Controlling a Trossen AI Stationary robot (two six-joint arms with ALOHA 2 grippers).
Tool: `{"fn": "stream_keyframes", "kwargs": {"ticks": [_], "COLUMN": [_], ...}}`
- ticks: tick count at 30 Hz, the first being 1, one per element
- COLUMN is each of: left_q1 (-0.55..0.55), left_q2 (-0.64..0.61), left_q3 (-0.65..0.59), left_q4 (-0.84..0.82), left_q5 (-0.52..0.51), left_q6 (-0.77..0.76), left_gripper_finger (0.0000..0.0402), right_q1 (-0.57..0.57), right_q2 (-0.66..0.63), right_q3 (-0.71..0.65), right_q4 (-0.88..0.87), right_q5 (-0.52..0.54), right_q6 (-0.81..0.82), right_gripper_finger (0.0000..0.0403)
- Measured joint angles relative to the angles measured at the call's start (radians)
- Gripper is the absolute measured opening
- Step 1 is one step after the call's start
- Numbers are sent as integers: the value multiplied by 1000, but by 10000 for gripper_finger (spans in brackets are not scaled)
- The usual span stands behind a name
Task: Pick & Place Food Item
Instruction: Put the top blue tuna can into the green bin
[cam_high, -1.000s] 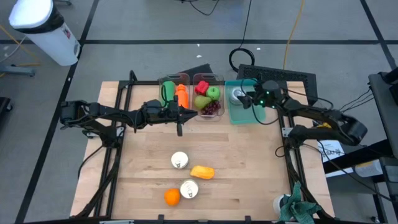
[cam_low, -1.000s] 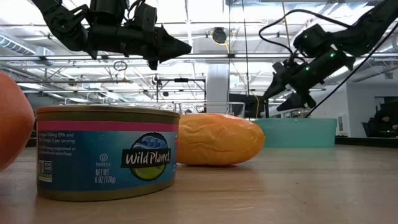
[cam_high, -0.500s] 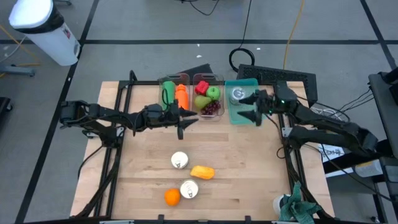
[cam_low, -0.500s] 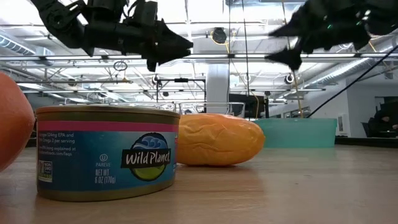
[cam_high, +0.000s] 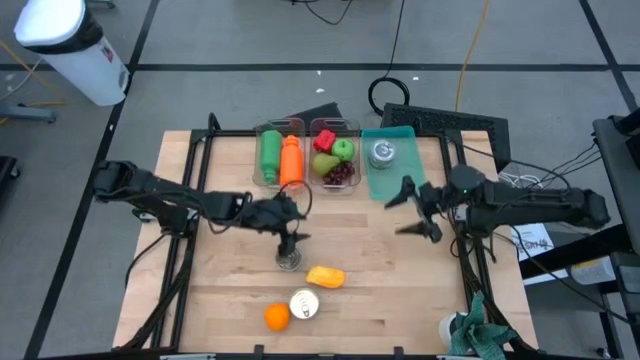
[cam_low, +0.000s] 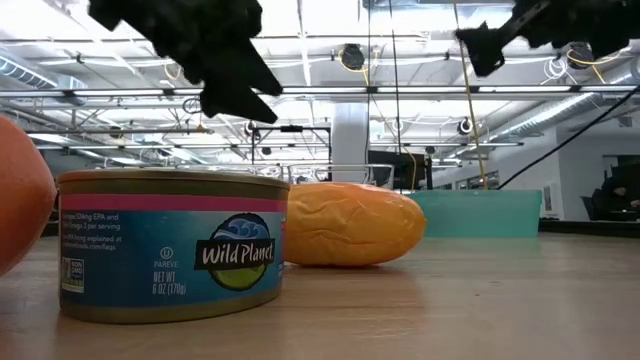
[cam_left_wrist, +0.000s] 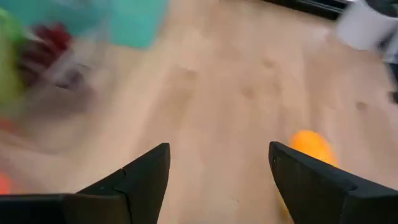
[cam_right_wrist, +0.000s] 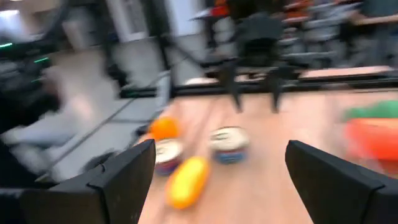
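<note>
step: approach, L gripper (cam_high: 288, 243) open, empty, right over can (cam_high: 289, 260) mid-desk | R gripper (cam_high: 412, 212) open, empty, drawing back and up from teal bin (cam_high: 388, 178) | next: lower, straddle can, close, lift

The left arm stretches across the desk's (cam_high: 380, 270) middle, its left hand (cam_high: 290, 240) angled downward, 2 fingers (cam_left_wrist: 140, 180) spread apart. The right arm folds in from the right side, its right hand (cam_high: 412, 210) raised, fingers (cam_right_wrist: 124, 180) wide open.
</note>
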Motion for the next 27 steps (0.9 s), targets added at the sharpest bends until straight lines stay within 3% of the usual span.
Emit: {"fn": "stream_keyframes", "kwargs": {"ticks": [5, 13, 27], "left_q1": [-131, -324, -320], "left_q2": [1, 55, 278], "left_q3": [0, 0, 2], "left_q4": [-3, 4, 8], "left_q5": [-13, -180, -144], "left_q6": [-153, -376, -542], "left_gripper_finger": [285, 285, 285], "right_q1": [125, 163, 164], "right_q2": [30, 41, 49], "right_q3": [0, 0, 0], "right_q4": [28, 28, 29], "right_q5": [-26, -21, -19], "right_q6": [-47, -84, -50], "right_gripper_finger": [341, 341, 341]}}
